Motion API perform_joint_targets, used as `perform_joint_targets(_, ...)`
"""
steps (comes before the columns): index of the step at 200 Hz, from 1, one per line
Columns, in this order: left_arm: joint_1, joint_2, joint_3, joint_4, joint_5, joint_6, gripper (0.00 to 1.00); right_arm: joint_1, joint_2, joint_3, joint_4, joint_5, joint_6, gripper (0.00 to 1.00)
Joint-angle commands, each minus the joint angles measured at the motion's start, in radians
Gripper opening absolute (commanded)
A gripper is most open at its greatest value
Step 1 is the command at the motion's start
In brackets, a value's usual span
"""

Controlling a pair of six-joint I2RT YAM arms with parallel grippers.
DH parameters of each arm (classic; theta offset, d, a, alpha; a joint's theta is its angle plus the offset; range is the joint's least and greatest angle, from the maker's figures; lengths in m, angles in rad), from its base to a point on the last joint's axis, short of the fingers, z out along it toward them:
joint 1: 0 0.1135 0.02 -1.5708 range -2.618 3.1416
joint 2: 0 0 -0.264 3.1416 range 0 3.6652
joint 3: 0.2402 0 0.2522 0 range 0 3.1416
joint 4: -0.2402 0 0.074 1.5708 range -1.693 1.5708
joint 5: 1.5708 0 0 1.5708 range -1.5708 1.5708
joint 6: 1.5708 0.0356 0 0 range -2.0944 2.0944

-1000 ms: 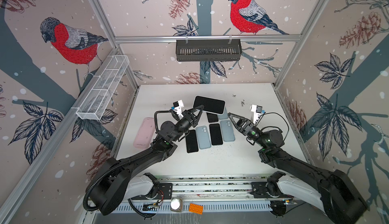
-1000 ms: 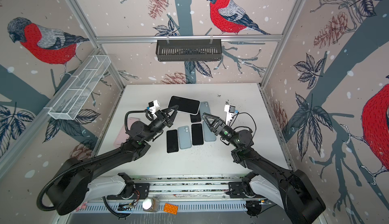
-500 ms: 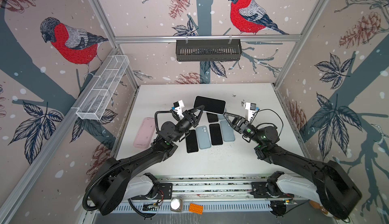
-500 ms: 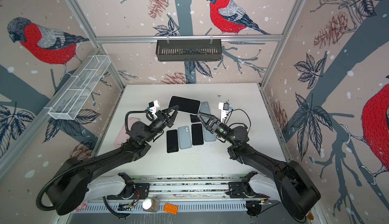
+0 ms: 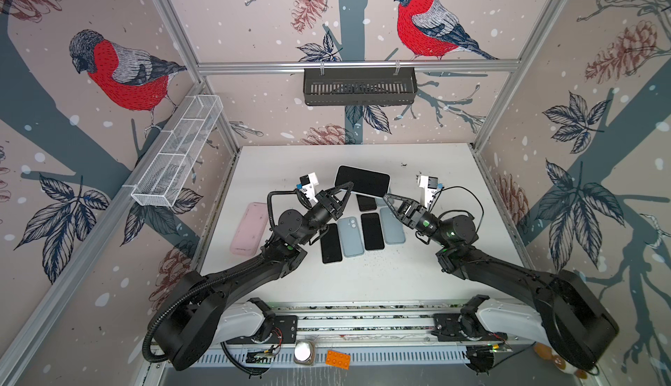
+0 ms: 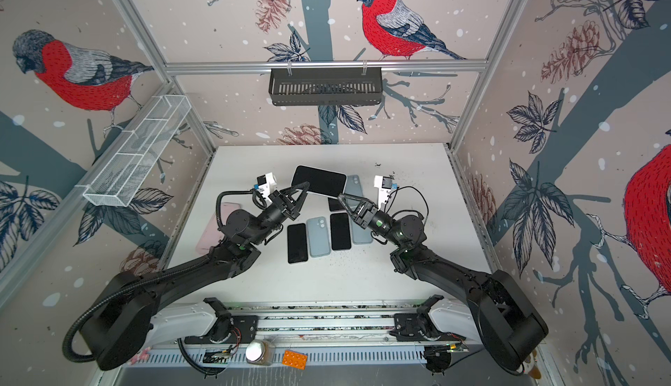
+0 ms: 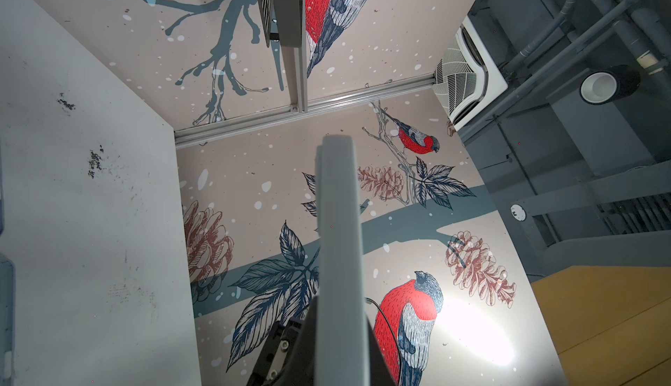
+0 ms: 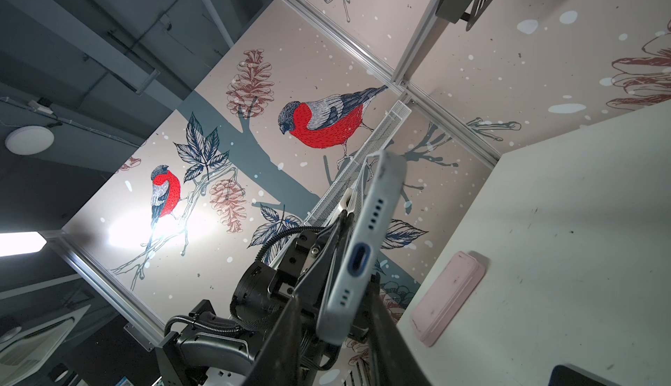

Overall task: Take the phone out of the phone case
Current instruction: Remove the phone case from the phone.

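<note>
**A:** Pink, that slab at the far left. Is it a case?

**B:** It looks like one: the pink case (image 5: 249, 229) lies flat on the table (image 5: 435, 268). Next comes the left gripper (image 5: 348, 186), jaws pinched tight on the left end of the phone (image 5: 362, 181), which is held above the table with its dark screen up.

**A:** Is it out of its phone case (image 8: 363, 228)?

**B:** No, the pale rim wraps it. On the table below, loose phones and cases (image 5: 350, 237) lie in a row.

**A:** And the right gripper (image 5: 386, 197)?

**B:** Its jaws stand narrow around the phone's right end. Whether they press it, I cannot tell.
</note>
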Motion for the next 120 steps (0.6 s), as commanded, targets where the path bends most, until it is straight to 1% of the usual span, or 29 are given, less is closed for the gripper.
perform_joint_targets(1,-0.005,0.000,0.012,0.125,0.006,0.013,0.00,0.003,0.006,0.007,0.059,-0.014,0.013,0.28)
perform_joint_targets(27,-0.007,-0.006,0.011,0.117,-0.001,0.015,0.00,0.006,0.012,0.001,0.070,-0.019,0.017,0.19)
perform_joint_targets(69,-0.010,-0.028,0.022,0.044,-0.014,0.009,0.00,0.007,0.007,-0.020,0.090,-0.031,0.003,0.11)
perform_joint_targets(96,-0.017,-0.040,0.028,0.003,-0.023,-0.026,0.00,0.009,-0.018,-0.046,0.089,-0.052,-0.081,0.08)
perform_joint_targets(120,-0.025,-0.081,0.054,-0.123,-0.045,-0.013,0.00,0.020,-0.041,-0.078,0.114,-0.099,-0.197,0.08)
